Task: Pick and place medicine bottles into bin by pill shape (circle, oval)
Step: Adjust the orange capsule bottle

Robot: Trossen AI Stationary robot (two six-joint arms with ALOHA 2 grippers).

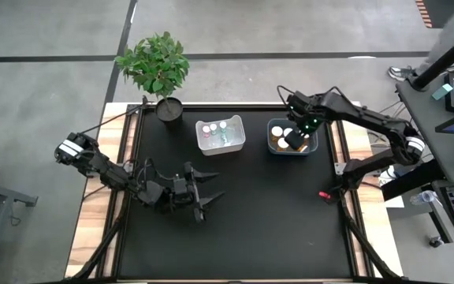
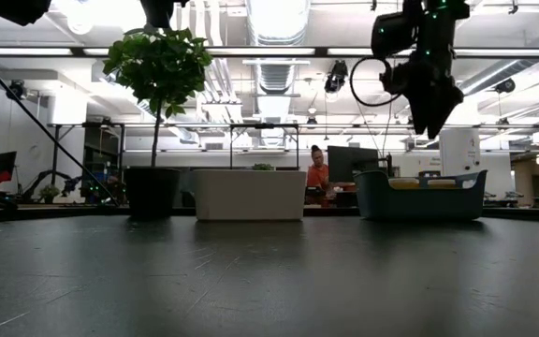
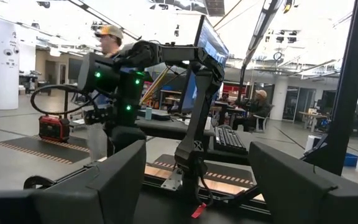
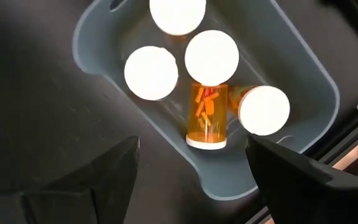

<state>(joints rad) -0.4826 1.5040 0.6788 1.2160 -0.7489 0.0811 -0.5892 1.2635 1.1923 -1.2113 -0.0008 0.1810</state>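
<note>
Several amber-orange medicine bottles with white caps stand in the blue-grey bin (image 4: 104,37). One amber bottle (image 4: 205,118) lies on its side on the bin's floor among them. My right gripper (image 4: 191,180) hangs open and empty above this bin (image 1: 293,136), fingers pointing down; it also shows in the low view (image 2: 433,94). Smaller whitish-clear bottles (image 1: 217,130) stand in the white bin (image 1: 239,138) to its left. My left gripper (image 1: 202,199) rests open and empty low over the table's left middle.
A potted plant (image 1: 164,75) stands at the far edge, left of the white bin. A small red object (image 1: 324,194) lies near the table's right edge. A person (image 2: 318,173) sits in the room behind the table.
</note>
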